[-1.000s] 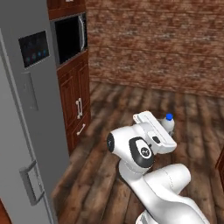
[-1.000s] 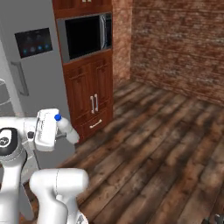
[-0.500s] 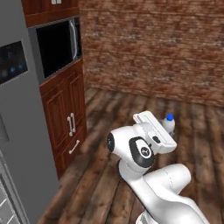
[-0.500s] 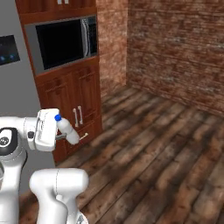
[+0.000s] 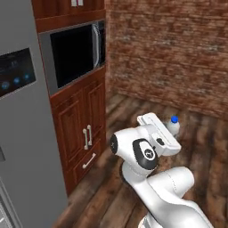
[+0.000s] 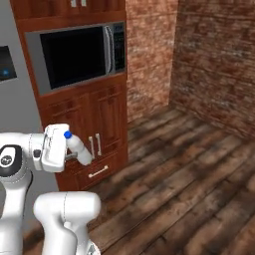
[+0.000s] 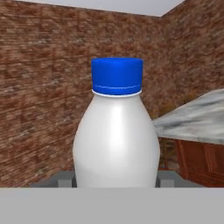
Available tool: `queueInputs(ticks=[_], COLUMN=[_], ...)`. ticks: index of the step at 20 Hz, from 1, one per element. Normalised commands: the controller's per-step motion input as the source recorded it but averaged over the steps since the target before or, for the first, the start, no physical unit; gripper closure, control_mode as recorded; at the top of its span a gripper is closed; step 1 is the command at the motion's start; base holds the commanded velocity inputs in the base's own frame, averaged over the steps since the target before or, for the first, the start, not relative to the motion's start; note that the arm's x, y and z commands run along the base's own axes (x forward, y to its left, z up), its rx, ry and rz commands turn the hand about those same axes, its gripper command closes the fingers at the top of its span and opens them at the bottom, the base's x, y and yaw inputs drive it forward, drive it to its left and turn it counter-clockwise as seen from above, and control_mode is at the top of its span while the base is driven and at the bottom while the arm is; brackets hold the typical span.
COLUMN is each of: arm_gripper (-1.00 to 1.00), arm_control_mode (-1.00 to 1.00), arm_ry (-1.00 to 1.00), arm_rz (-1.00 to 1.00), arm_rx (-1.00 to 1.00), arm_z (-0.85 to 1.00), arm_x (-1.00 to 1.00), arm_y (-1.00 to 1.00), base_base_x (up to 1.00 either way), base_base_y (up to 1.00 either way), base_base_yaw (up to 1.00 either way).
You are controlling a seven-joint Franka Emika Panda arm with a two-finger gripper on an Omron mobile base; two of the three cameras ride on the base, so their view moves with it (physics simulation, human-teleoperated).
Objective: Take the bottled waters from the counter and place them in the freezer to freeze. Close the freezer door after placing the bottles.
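Claw (image 7: 114,181) clenched on a bottled water (image 7: 116,135), blue cap up, centre of hand view; same bottle at centre right of left base view, beside the white arm (image 5: 142,153). Marble table (image 7: 194,118) at right edge. Grey freezer unit (image 5: 22,133) at left

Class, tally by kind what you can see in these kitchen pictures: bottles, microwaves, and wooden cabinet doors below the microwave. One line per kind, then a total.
Whitish plastic bottle with blue cap, held in the gripper: 1
Black built-in microwave: 1
Reddish wooden cabinet doors below it: 2
Total: 4
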Motion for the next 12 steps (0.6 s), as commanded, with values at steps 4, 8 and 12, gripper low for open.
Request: queueInputs(ticks=[4, 8, 12], arm_gripper=[1.00, 1.00, 1.00], arm_control_mode=[1.00, 1.00, 1.00], arm_ry=[0.00, 0.00, 0.00], arm_rz=[0.00, 0.00, 0.00], arm_rx=[0.00, 0.00, 0.00], arm_z=[0.00, 0.00, 0.00], arm_x=[0.00, 0.00, 0.00], arm_y=[0.00, 0.00, 0.00], base_base_x=[0.66, 0.38, 0.30], base_base_y=[0.07, 0.18, 0.09], base_base_yaw=[0.53, 0.57, 0.57])
